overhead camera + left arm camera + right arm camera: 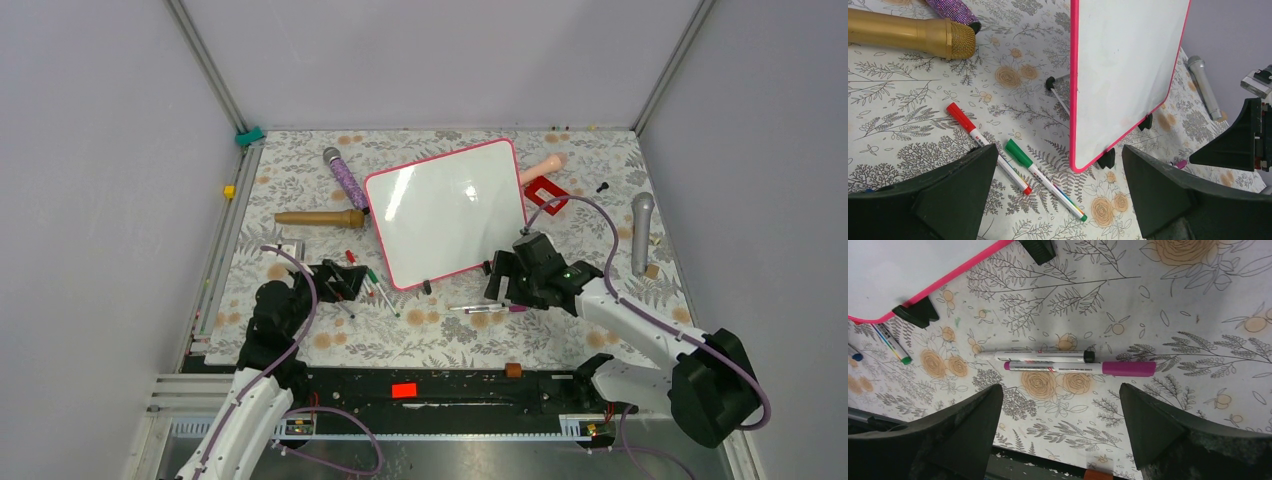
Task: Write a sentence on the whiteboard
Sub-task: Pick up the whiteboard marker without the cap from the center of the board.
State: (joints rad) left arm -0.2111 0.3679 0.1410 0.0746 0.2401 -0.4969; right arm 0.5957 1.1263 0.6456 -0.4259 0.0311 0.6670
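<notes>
The whiteboard [445, 210] stands propped at a tilt near the middle of the desk [420, 335], its glossy face blank, so the sentence is not yet begun. It looks stiff and light, a thin panel in a pink-red frame resting on small black feet [1106, 159]. I judge it will skid on the patterned cloth or tip back if a pen tip presses hard. The safest hold for steadying it is the frame edge, not the slick face, where pads would likely slip. Just in front of its near edge lie two pens side by side and touching, a magenta-capped marker [1083, 368] and a thinner black-tipped marker [1033, 355]. Both are slim, smooth and round, likely to roll, so the barrel's middle, taken squarely across, seems the place to pinch. The cap will probably need the other arm to pull it off. The right fingers [963, 430] hover above this pair, spread wide with nothing between them. Off to the left a red marker [983, 142] and a green marker [1043, 180] lie close together on the cloth. The left fingers [948, 195] hang over them, likewise spread and empty. Farther out rest a gold microphone [908, 36], its head close to the board's left edge, and a grey microphone [641, 230], well apart from the board
</notes>
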